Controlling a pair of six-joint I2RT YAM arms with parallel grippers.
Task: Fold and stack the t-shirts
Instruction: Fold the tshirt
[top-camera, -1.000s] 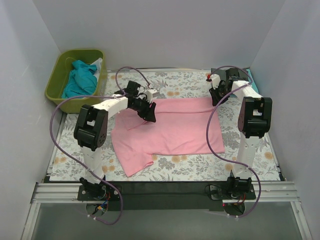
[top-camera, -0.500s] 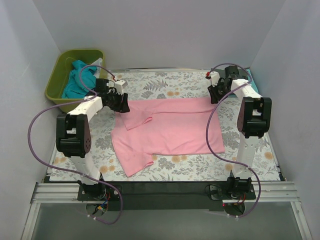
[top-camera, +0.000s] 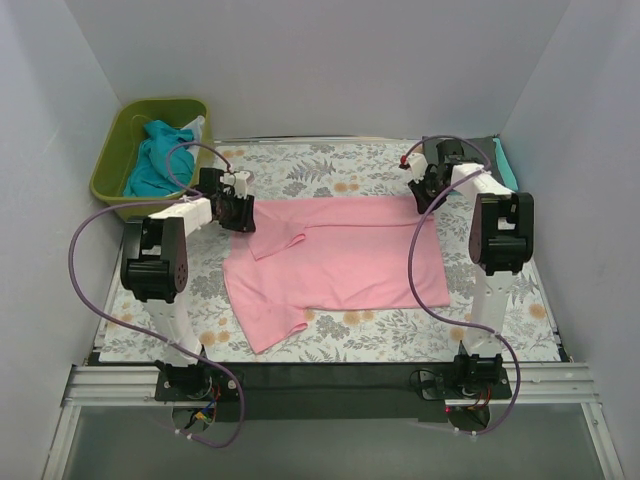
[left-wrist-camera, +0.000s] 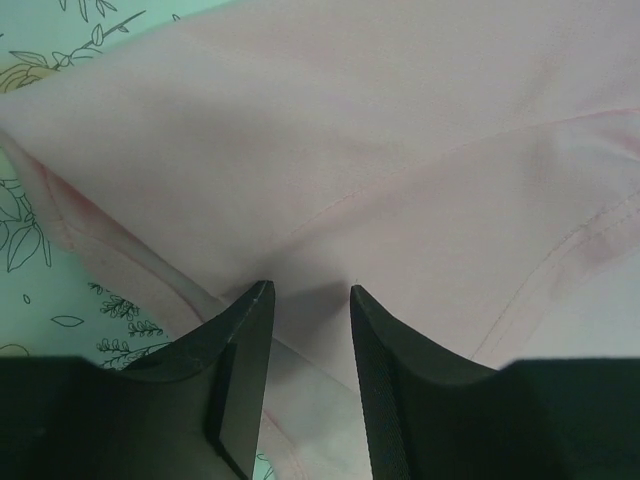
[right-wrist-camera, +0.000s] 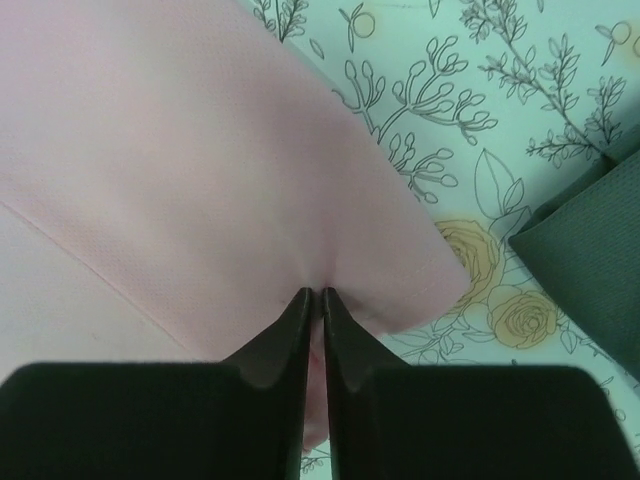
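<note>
A pink t-shirt (top-camera: 345, 255) lies spread on the floral table cloth, its far left sleeve folded over onto the body. My left gripper (top-camera: 238, 212) is down on the shirt's far left corner. In the left wrist view its jaws (left-wrist-camera: 310, 292) stand apart and open, with a ridge of pink cloth (left-wrist-camera: 400, 150) lying between them. My right gripper (top-camera: 424, 192) is at the far right corner. In the right wrist view it (right-wrist-camera: 312, 293) is shut on a puckered pinch of the pink t-shirt (right-wrist-camera: 180, 170). A dark grey t-shirt (top-camera: 478, 149) lies at the back right, also visible as grey cloth (right-wrist-camera: 590, 270).
An olive-green tub (top-camera: 112, 160) at the back left holds teal t-shirts (top-camera: 160, 158). A teal edge (top-camera: 508, 165) shows beside the grey shirt. White walls close in the table on three sides. The floral cloth (top-camera: 400, 335) is bare along the near side.
My left arm swung from the shirt's middle out to its far left corner and settled there. My right gripper shifted slightly left and closed on the shirt's far right corner.
</note>
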